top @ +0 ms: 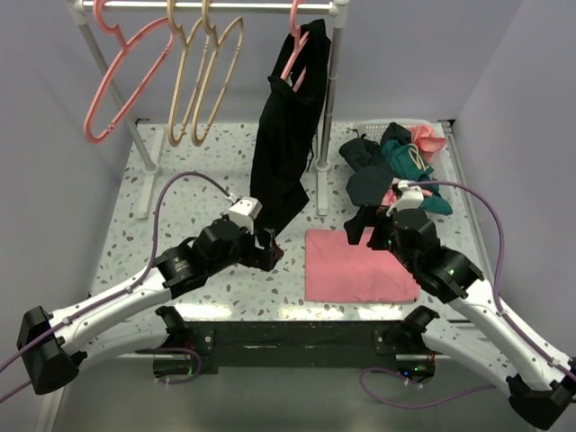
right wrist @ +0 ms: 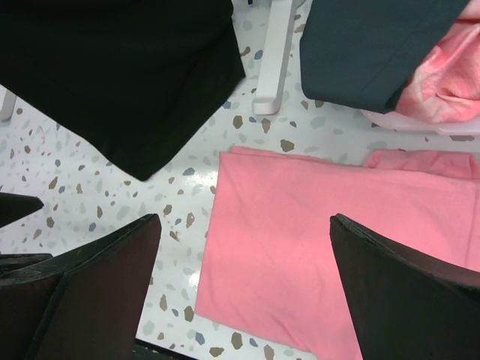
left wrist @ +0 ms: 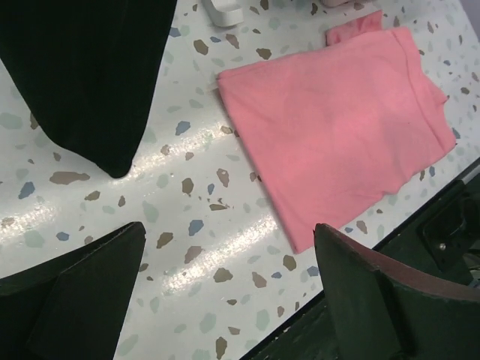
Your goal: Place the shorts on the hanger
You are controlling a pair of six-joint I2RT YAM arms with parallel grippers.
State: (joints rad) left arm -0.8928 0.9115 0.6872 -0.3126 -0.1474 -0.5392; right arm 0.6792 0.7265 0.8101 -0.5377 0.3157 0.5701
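Pink cloth (left wrist: 337, 127) lay flat on the speckled table (left wrist: 90, 196). Just left of it, my left gripper (left wrist: 229, 236) hovered with fingers apart, holding nothing. My right gripper (right wrist: 244, 221) hung over the cloth's far edge, also spread wide and empty. A bare strip of table ran between the cloth's left edge and the shorts (top: 288, 144), whose lower tip came down to table level. Beyond the cloth, the shorts draped over the hanger (top: 295, 49) on the rail (top: 252, 7). A heap of clothes (top: 396, 155) crowded the cloth's far side.
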